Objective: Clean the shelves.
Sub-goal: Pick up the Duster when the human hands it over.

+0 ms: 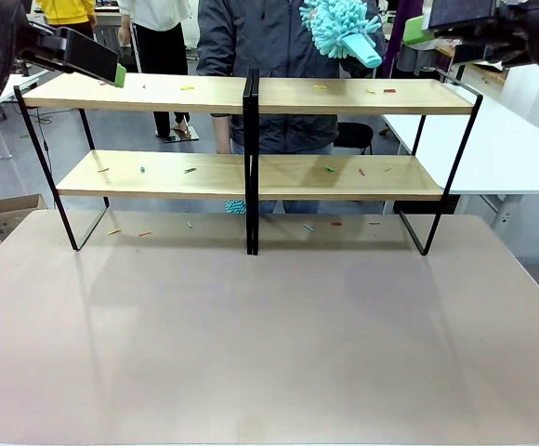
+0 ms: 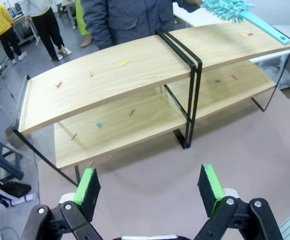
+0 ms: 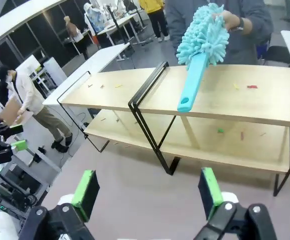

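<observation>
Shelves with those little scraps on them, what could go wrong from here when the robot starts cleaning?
1. The duster is in the person's hand, gripped at its fluffy end; the open right gripper reaching for the handle could crowd that hand.
2. Scraps on the shelves may get swept onto the table, where some already lie.
3. A sweep along a board could catch the central post.

Coloured bits (image 1: pixel 189 170) on shelves (image 1: pixel 158 93) too small to identify; teal thing (image 1: pixel 236 206) low behind them mostly hidden.

Front level, wrists above; all share shelves (image 1: pixel 158 93).
</observation>
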`<control>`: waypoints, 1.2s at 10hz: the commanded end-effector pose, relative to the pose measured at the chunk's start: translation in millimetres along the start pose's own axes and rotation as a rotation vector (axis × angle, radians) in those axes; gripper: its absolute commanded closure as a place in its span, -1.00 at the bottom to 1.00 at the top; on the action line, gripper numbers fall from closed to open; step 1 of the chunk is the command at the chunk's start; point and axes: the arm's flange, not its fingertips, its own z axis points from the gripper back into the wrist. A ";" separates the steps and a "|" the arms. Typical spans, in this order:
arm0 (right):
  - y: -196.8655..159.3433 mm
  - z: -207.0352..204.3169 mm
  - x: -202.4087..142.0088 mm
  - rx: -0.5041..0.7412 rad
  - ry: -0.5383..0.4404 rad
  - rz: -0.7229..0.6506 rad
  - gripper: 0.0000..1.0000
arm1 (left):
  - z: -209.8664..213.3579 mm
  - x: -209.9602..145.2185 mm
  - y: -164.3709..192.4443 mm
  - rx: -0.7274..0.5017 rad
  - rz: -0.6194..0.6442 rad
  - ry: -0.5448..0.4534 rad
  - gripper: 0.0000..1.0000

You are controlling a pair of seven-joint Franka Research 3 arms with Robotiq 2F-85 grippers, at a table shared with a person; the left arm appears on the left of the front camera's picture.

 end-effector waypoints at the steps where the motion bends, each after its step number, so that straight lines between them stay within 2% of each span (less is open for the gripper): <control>1: -59.0 5.0 21.7 0.182 -0.073 -0.195 -1.00 | 0.7 0.0 0.4 0.000 -0.003 -0.001 -1.00; 2: -104.2 -3.7 34.6 0.247 -0.033 -0.330 -1.00 | 0.7 0.0 0.4 0.000 -0.003 -0.001 -1.00; 3: -137.0 -17.8 48.7 0.292 0.047 -0.427 -1.00 | 0.7 0.0 0.4 0.000 -0.003 -0.001 -1.00; 5: -174.9 -51.0 88.1 0.372 0.148 -0.459 -1.00 | 0.7 0.0 0.4 0.000 -0.003 -0.001 -1.00; 7: -193.7 -74.5 121.3 0.403 0.182 -0.470 -1.00 | 0.7 0.0 0.4 0.000 -0.003 -0.001 -1.00; 8: -196.9 -87.9 130.0 0.385 0.225 -0.488 -1.00 | 0.7 0.0 0.4 0.000 -0.003 -0.001 -1.00; 9: -181.1 -104.4 130.8 0.380 0.320 -0.429 -1.00 | 0.7 0.0 0.4 0.000 -0.003 -0.001 -1.00; 10: -169.8 -114.4 128.7 0.383 0.365 -0.413 -1.00 | 0.7 0.0 0.4 0.000 -0.003 -0.001 -1.00; 12: -158.0 -119.6 126.4 0.400 0.375 -0.378 -1.00 | 0.7 0.0 0.4 0.000 -0.003 -0.001 -1.00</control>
